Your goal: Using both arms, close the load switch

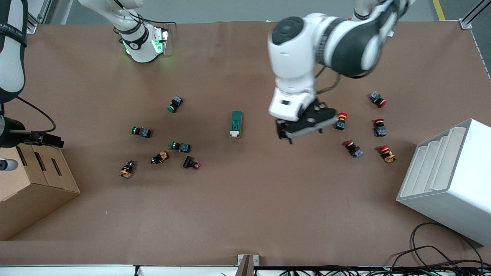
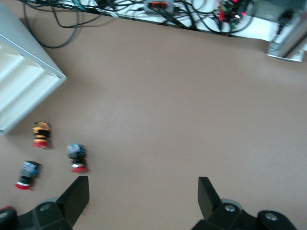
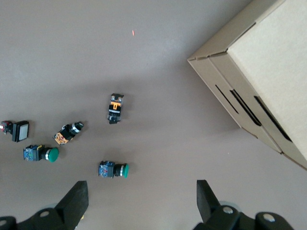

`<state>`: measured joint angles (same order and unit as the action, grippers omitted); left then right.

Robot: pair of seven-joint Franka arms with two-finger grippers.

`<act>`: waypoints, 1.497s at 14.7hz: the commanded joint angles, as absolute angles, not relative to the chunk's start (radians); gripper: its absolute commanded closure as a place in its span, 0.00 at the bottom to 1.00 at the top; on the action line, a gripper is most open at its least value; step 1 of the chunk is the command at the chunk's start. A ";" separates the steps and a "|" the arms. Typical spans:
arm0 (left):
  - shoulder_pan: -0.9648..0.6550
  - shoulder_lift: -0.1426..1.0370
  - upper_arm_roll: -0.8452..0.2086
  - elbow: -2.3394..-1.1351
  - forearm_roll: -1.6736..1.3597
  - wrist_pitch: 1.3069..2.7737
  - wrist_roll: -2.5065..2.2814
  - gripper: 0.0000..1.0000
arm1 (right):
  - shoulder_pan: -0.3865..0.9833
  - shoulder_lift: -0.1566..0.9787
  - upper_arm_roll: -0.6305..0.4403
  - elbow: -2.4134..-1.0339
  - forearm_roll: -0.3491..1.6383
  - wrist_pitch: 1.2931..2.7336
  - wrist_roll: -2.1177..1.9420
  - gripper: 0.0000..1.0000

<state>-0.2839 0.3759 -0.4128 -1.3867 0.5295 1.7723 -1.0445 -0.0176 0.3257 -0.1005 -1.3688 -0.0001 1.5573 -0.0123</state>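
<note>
- Two arms share the brown worktop (image 1: 245,214), and going across the front view from the right arm's end to the left arm's end comes first the cardboard box (image 1: 30,184), over whose neighbourhood the right hand (image 3: 142,201) hangs.
- Its wrist view shows the fingers (image 3: 76,196) spread wide with nothing between them, above the green-capped buttons (image 3: 113,169) and the box corner.
- Next, near the middle of the worktop, lies the load switch (image 1: 236,124), alone and untouched, well apart from the scattered buttons toward either end.
- It is a small dark-green block with a cream piece at the end nearer the front camera; its long axis runs from the robots' bases toward that camera. Whether the lever stands open I cannot tell.
- Then comes the left hand (image 1: 303,128), over bare worktop between the switch and the red-capped buttons (image 1: 341,120), its fingers (image 2: 76,194) spread apart and empty.
- By my judgement the left hand is much the nearer: the switch lies beside it toward the right arm's end, so a short sideways move would bring it over the block, while the right hand has most of the way to cover.
- At the left arm's end stands a white tiered rack (image 1: 448,180).
</note>
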 commanded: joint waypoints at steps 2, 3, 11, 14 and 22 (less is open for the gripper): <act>-0.166 0.301 -0.420 -1.385 0.459 1.709 -0.846 0.00 | -0.026 0.256 -0.087 -1.384 -0.006 1.523 -0.028 0.00; -0.135 0.285 -0.423 -1.385 0.453 1.683 -0.784 0.00 | -0.025 0.239 -0.087 -1.393 -0.006 1.520 -0.028 0.00; 0.018 0.108 -0.318 -1.447 0.108 1.562 -0.379 0.00 | -0.023 0.028 -0.086 -1.654 -0.008 1.615 -0.028 0.00; -0.020 0.025 -0.154 -1.517 0.008 1.525 -0.205 0.00 | -0.023 -0.008 -0.086 -1.655 -0.012 1.568 -0.029 0.00; -0.100 -0.199 -0.015 -1.784 -0.002 1.614 -0.071 0.00 | -0.023 -0.095 -0.084 -1.658 -0.014 1.516 -0.034 0.00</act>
